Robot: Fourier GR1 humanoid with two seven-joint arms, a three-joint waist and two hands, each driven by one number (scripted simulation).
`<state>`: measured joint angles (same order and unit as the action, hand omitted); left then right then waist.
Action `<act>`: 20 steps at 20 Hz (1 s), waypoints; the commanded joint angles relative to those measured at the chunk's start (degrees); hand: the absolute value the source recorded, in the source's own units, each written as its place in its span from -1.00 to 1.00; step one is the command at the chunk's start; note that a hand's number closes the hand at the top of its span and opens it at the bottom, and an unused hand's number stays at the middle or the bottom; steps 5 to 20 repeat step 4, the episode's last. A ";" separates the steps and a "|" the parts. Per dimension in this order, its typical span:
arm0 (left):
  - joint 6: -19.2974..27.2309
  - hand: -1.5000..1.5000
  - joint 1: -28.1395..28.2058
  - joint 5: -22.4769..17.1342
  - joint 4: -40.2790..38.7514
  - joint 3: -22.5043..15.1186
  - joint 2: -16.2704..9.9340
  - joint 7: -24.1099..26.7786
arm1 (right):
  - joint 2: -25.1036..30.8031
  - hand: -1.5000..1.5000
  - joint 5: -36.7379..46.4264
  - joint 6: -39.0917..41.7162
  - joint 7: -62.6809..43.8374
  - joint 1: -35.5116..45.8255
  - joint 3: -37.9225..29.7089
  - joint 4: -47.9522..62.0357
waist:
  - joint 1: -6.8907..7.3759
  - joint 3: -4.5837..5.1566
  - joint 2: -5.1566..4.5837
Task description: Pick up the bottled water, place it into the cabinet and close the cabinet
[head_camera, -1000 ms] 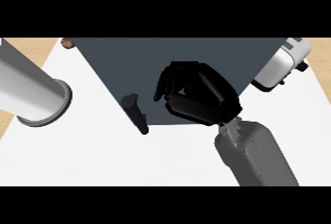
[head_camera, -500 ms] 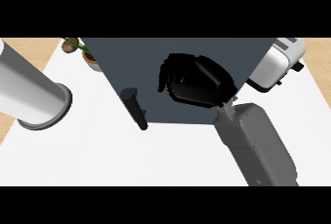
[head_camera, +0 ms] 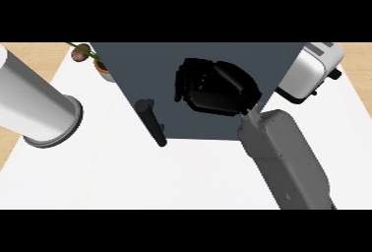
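Observation:
A dark grey cabinet fills the upper middle of the head view, its door face shut and a dark bar handle near its lower left. My right hand lies spread against that face to the right of the handle, fingers pointing left, with its grey forearm rising from the lower right. No bottled water shows anywhere. A thick grey cylinder stands on the counter at the left; my left arm is out of view.
A silver toaster stands right of the cabinet. A small potted plant sits at the cabinet's upper left corner. The white counter spreads below the cabinet.
My right hand has slid farther up the cabinet face, and the cabinet front sits about where it was in view. The toaster and plant have come further into view.

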<state>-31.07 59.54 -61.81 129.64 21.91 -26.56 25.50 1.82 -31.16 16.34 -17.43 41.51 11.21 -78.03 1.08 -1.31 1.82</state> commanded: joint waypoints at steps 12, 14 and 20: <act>1.57 -1.00 -1.44 -0.22 1.05 -0.05 0.42 -2.28 | -1.75 1.00 -0.64 -2.60 -0.13 10.81 -4.96 11.21 | 1.65 1.31 -2.53; 1.57 -1.00 -1.44 -0.22 1.05 -0.05 0.42 -2.28 | -1.75 1.00 -0.64 -2.60 -0.13 10.81 -4.96 11.21 | 1.65 1.31 -2.53; 1.57 -1.00 -1.44 -0.22 1.05 -0.05 0.42 -2.28 | -1.75 1.00 -0.64 -2.60 -0.13 10.81 -4.96 11.21 | 1.65 1.31 -2.53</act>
